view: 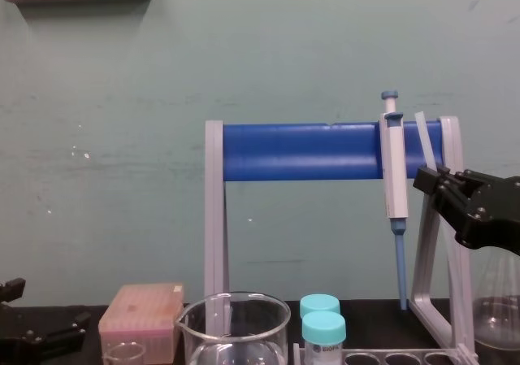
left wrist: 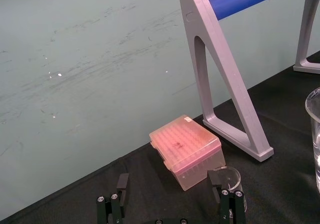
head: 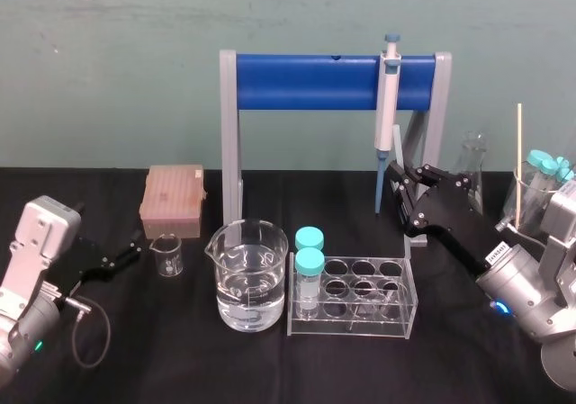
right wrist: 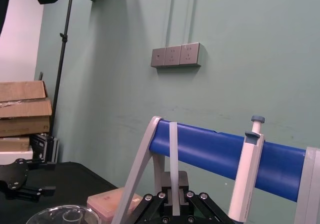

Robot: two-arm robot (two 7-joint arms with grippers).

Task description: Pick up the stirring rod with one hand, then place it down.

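Chest view first: what is the right pincer (view: 429,180) doing?

The black, angular-fingered right pincer is clamped on the thin, straight, translucent whitish stirring rod (view: 424,137). It is raised above the surface, in front of the right leg of the grey-legged stand with the blue crossbar (view: 301,149). The rod rises out of the pincer, tilted a little.

Does the right wrist view agree?

Yes. There the rod (right wrist: 172,151) runs up from between the black fingers (right wrist: 150,206) and crosses the blue bar.

What sits around it?

The white-and-blue pipette with the blue tip (view: 394,178) hangs on the crossbar just beside the pincer. In the head view, the pincer (head: 402,188) is above and behind a clear plastic rack (head: 360,327) on the black surface (head: 180,359). Two teal-capped tubes (head: 310,262) stand at the rack's left end. A large glass beaker holding clear liquid (head: 247,273) is just beside that end.

And the other arm?

The left pincer (head: 133,251) is low at the left, with its fingers apart. In the left wrist view a small clear glass beaker (left wrist: 225,176) stands just beside one of those fingers (left wrist: 232,201). A translucent pink tip box (left wrist: 187,151) lies right behind the small beaker.
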